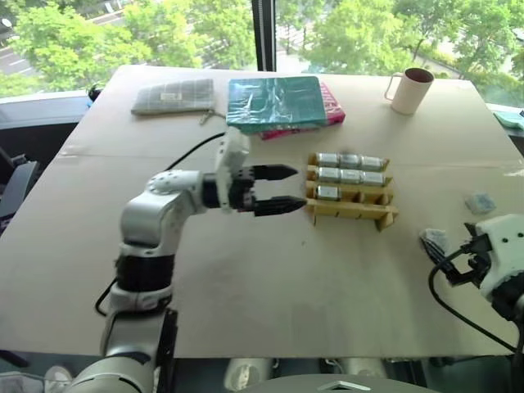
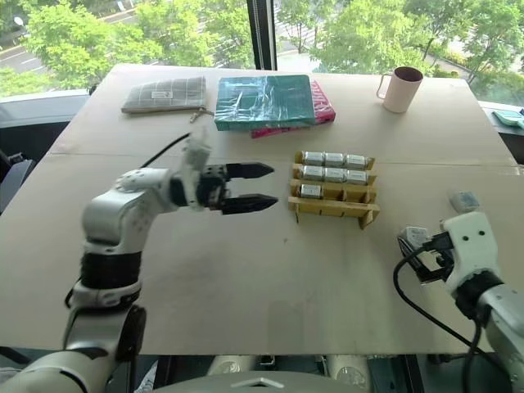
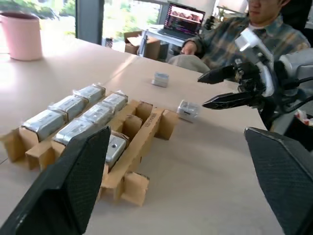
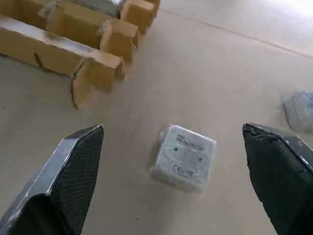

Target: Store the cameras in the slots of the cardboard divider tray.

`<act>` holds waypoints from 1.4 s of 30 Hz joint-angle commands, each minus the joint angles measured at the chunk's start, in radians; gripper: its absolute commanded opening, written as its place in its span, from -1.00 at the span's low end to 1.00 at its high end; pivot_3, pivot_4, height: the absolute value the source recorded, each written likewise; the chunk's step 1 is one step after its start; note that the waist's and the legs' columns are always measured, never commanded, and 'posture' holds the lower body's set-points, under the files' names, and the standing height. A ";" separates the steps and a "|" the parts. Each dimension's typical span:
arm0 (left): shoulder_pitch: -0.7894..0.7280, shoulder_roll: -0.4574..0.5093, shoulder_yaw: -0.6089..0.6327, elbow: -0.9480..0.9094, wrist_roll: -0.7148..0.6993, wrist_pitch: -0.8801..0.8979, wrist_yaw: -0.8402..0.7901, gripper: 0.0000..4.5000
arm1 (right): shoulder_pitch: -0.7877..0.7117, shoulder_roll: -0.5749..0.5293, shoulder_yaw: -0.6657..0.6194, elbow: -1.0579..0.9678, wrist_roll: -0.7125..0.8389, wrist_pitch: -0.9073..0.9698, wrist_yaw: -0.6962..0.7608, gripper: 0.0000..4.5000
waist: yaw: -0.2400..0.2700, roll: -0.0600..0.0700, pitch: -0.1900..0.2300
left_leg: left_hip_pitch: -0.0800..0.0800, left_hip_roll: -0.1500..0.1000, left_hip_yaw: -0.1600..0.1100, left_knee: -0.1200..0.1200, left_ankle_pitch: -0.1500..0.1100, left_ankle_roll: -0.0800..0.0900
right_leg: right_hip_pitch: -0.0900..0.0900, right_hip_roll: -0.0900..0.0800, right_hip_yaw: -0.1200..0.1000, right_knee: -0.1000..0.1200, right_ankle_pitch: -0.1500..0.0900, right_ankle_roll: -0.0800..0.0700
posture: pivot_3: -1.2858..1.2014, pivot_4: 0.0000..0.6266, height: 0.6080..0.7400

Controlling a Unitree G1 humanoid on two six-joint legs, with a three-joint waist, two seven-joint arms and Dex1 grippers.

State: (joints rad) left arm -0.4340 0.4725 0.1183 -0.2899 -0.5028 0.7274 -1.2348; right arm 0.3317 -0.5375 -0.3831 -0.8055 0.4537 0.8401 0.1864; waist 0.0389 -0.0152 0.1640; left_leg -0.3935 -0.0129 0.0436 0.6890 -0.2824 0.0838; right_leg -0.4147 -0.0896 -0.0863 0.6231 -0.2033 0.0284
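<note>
On the cardboard-covered table [image 1: 246,278], mid-field, sits the cardboard divider tray [image 1: 350,211], 3 rows of 3 slots. Count from the head views: back row 3 cameras [image 1: 350,160], middle row 3, front row 1 only, in the slot nearest the left arm. That makes 7 stored, 2 front slots empty.

Left gripper [image 1: 278,187] hangs level just beside the tray's near end, pointing at it, fingers spread wide, nothing between them. Apart from the cardboard, as far as I can tell.

2 loose cameras lie on the table to the robot's right of the tray. One [image 4: 184,157] lies flat, label up, straight ahead of the right gripper [image 4: 173,196], between its 2 wide-spread fingers in the wrist view but beyond the tips, not touched. The other [image 1: 480,201] lies farther off, well apart from the tray.

Judgement: a placement looks just finished on the left side; step in hand is the pick of camera 8 by the right arm.

Next move calls for: lowering the right gripper so the fingers straddle the block, closing across its sides, lifting clear, then carrying it to the left gripper, which takes it over. Block is shiny and wrapped, so may slip. Left arm stands close to the tray; it stays there to take the block from the right.
</note>
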 commanded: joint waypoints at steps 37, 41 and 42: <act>-0.386 -0.158 0.020 0.207 -0.624 0.731 0.662 0.89 | -0.500 -0.210 0.529 -0.098 -0.392 -0.377 0.335 -0.14 | -0.020 -0.003 -0.001 | 0.001 0.000 -0.002 -0.001 0.003 -0.002 | 0.001 0.009 0.005 0.000 0.004 0.001 | 0.03 -0.52 1.00; -0.383 -0.153 0.009 0.187 -0.627 0.735 0.663 0.20 | -0.523 -0.189 0.548 -0.096 -0.402 -0.363 0.341 -0.14 | -0.021 -0.003 -0.001 | 0.000 -0.001 -0.003 -0.001 0.003 -0.002 | 0.001 0.008 0.005 -0.001 0.004 0.001 | 0.03 -0.52 1.00; -0.383 -0.155 0.010 0.185 -0.631 0.738 0.666 0.00 | -0.526 -0.183 0.550 -0.095 -0.404 -0.360 0.341 -0.14 | -0.021 -0.003 -0.001 | 0.000 -0.001 -0.003 -0.002 0.003 -0.002 | 0.001 0.008 0.004 -0.001 0.004 0.002 | 0.03 -0.52 1.00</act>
State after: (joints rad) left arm -0.8001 0.3192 0.1168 -0.0745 -1.1048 1.4571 -0.5674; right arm -0.1771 -0.7268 0.1755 -0.8694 0.0595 0.4803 0.5273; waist 0.0180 -0.0177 0.1633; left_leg -0.3929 -0.0137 0.0407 0.6875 -0.2794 0.0814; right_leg -0.4138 -0.0818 -0.0822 0.6222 -0.2002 0.0307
